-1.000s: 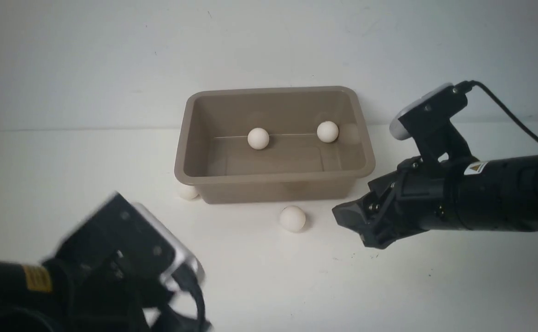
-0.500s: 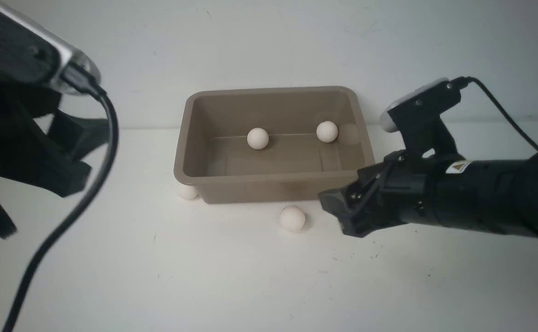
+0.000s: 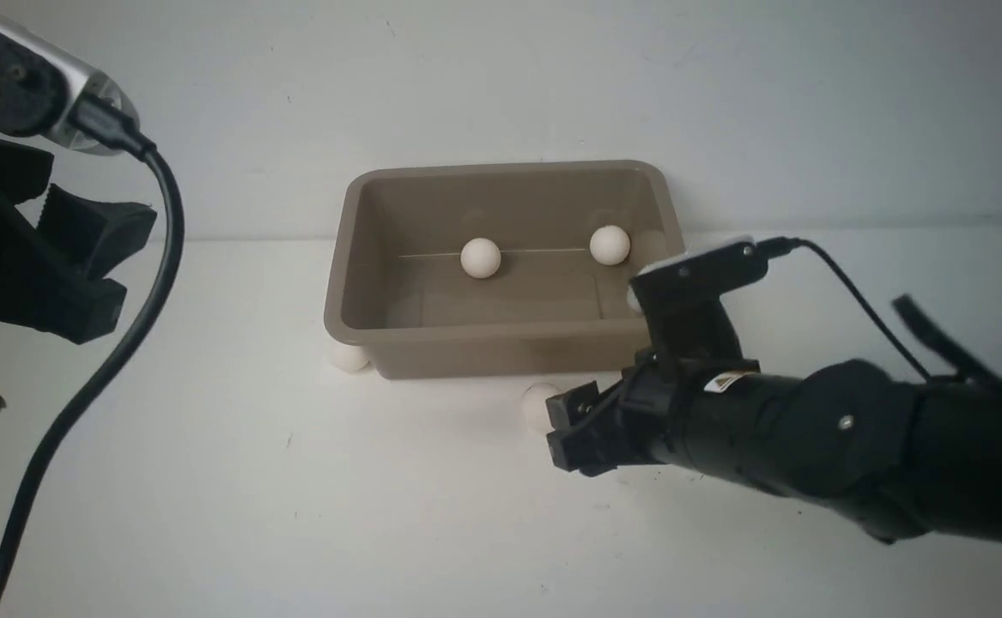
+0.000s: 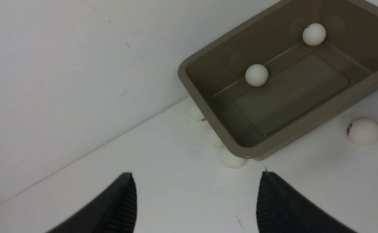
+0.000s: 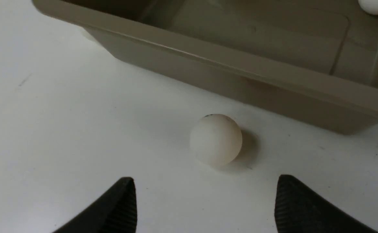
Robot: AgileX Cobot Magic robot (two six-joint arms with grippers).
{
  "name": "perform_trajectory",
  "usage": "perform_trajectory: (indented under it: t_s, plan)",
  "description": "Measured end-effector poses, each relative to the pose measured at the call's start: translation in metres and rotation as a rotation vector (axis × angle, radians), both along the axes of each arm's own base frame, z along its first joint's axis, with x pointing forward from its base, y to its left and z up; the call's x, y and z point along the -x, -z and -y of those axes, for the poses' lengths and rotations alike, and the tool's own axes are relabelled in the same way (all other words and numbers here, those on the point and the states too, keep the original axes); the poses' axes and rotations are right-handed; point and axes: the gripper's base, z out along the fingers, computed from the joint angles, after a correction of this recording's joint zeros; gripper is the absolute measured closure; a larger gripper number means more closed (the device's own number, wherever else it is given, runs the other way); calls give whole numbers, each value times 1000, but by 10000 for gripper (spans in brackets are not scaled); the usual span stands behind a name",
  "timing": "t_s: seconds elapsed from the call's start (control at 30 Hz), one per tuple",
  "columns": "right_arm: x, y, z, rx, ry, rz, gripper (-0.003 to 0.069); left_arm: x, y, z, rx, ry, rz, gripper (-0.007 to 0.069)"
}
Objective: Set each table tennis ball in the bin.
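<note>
The left gripper (image 4: 197, 181) hangs high above the table (image 3: 294, 515) at the far left. Its two ribbed fingers (image 4: 117, 207) are spread wide with nothing between them, and a black cable (image 3: 123, 343) loops down beside it. Ahead of this gripper and a little to its right, three table tennis balls (image 4: 214, 139) sit in a row on the table, tucked under the flared rim at the short end of the bin (image 4: 305, 119) that faces it. The corner ball (image 3: 349, 356), nearest the gripper, is the only one of the three that the front view shows.

Beyond them the bin stands upright near the white wall (image 3: 501, 86). Two more balls rest on its floor along the far side, well apart. The middle ball (image 3: 481, 257) lies about halfway along, and the end ball (image 3: 610, 245) lies toward the end farthest from the left gripper, with a small dark speck on top.

The right gripper (image 5: 205, 178) is low over the table in front of the bin's long near wall. Its fingers are wide apart and hold nothing. The loose ball (image 5: 215, 139) lies on the table just ahead of its fingertips, lined up with the gap but not yet between them. The bin's wall is just beyond that ball and does not touch it. The left wrist view shows a dark mark on the ball's side. In the front view the gripper's tip hides part of it.
</note>
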Motion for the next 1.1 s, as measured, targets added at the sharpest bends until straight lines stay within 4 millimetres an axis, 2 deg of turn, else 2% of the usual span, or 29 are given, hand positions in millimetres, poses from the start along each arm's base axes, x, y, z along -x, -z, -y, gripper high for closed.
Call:
perform_trajectory:
  t_s: [0.2,0.47,0.83,1.1]
  plan:
    - [-4,18,-1,27,34,-28,145,0,0,0,-1,0,-1,178]
    - [-8,33,-5,55,38,-47,145,-1,1,0,-1,-2,-3,178]
    - [-29,29,-31,7,1,-60,145,-4,3,1,-3,-2,-9,178]
    - [-40,52,-41,18,10,-110,145,-4,3,1,-3,-2,-9,178]
